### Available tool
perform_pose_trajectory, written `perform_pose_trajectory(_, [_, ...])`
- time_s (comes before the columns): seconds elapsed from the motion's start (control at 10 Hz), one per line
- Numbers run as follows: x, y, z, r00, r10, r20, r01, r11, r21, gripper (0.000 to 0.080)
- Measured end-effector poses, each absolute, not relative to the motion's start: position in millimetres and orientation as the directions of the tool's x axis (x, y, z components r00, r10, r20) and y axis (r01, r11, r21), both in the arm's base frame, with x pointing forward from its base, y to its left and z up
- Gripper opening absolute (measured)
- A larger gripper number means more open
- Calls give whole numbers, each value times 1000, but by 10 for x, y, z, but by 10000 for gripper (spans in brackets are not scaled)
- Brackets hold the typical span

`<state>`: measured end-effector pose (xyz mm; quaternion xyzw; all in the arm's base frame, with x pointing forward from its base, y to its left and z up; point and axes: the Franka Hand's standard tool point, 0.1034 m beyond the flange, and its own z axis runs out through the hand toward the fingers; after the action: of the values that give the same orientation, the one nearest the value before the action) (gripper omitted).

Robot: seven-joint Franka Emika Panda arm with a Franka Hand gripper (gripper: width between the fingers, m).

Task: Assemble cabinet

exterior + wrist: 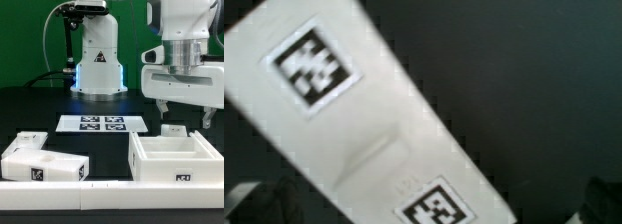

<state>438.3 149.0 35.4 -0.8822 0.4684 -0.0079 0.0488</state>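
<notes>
1. Just behind the long white bar at the front of the table [35, 112], on the exterior view's right, stands the white cabinet box [160, 172]. Its top is open and a small tag sits on its front wall.
2. At the front on the exterior view's left sits a white block [48, 166] with a tag on its face. A flat white piece [27, 141] lies touching it on the far side.
3. Just behind the box lies a narrow white panel [175, 130], flat on the table.
4. The claw [182, 116] hangs over that panel, spread wide and gripping nothing.
5. In the wrist view the panel [375, 120] runs slantwise across the dark table, with one tag near each end. It is blurred.
6. The marker board [100, 124] lies mid-table, in front of the robot base [97, 70] with its blue light.
</notes>
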Motion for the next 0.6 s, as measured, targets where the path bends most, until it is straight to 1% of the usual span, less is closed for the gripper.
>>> perform_pose_trajectory(0.2, [4395,1463,351,442,-895,-60,-895,-436,-99,796])
perform_pose_trajectory(0.4, [4377,1463,341,362,-929,-75,-930,-354,-95,796])
perform_pose_trajectory(0.5, [4328,1396,283,181,-979,-98,-982,-174,-76,796])
perform_pose_trajectory(0.6, [4299,1347,232,52,-993,-107,-997,-45,-70,796])
